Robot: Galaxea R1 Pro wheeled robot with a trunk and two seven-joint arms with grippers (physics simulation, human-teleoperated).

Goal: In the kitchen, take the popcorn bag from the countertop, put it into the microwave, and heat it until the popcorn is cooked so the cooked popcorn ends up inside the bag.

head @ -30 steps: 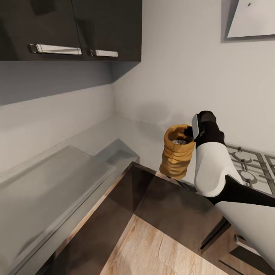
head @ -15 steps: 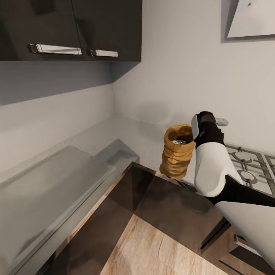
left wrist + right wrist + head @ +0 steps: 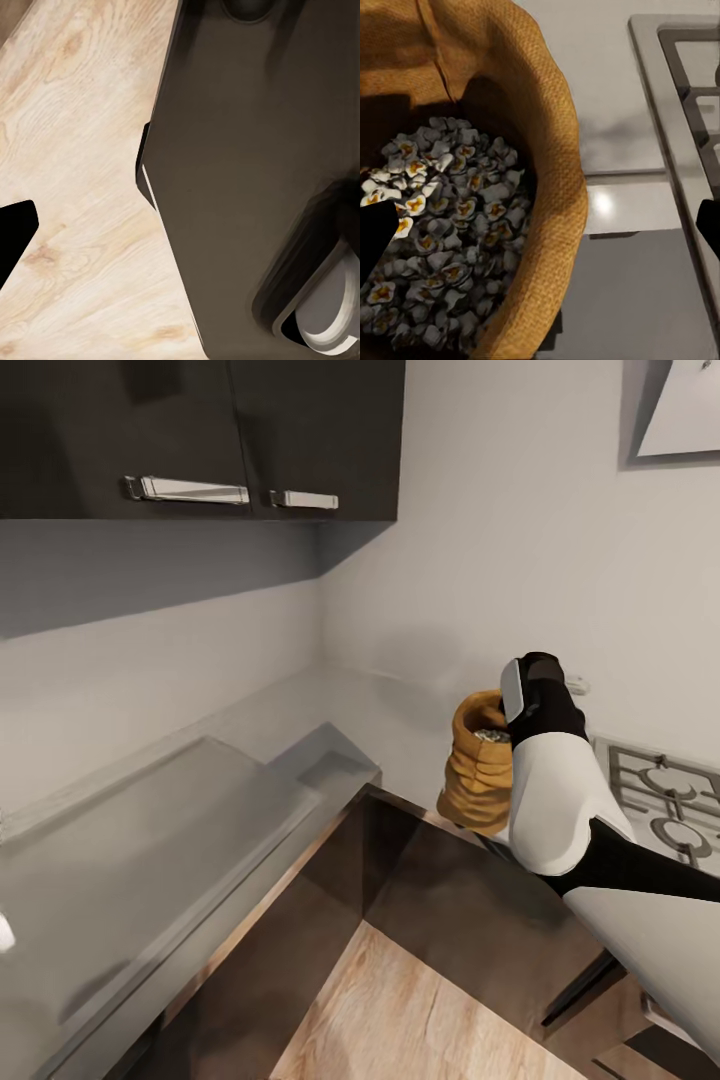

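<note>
The tan popcorn bag (image 3: pixel 476 778) stands upright on the grey countertop (image 3: pixel 150 840), close to its front edge by the corner. Whitish popcorn (image 3: pixel 442 225) fills its mouth. My right wrist (image 3: pixel 540 695) hangs right over the bag's rim and hides part of it. The right gripper (image 3: pixel 543 229) is open and straddles the rim. One fingertip (image 3: pixel 375 232) is inside the mouth and the other is outside, over the counter. My left gripper (image 3: pixel 180 232) hangs low and open over the wooden floor (image 3: pixel 67 150), beside a dark cabinet (image 3: pixel 247 150). The microwave is out of view.
A gas hob (image 3: pixel 665 800) sits in the counter just right of the bag. Dark wall cabinets (image 3: pixel 200 430) hang above the counter's left run and a range hood (image 3: pixel 685 410) is at top right. Dark base cabinets (image 3: pixel 440 920) box in the floor corner (image 3: pixel 400 1020).
The camera has moved, so the whole kitchen has slid right in the picture. The bag now sits further behind my right wrist. The right arm holds its place in the view.
</note>
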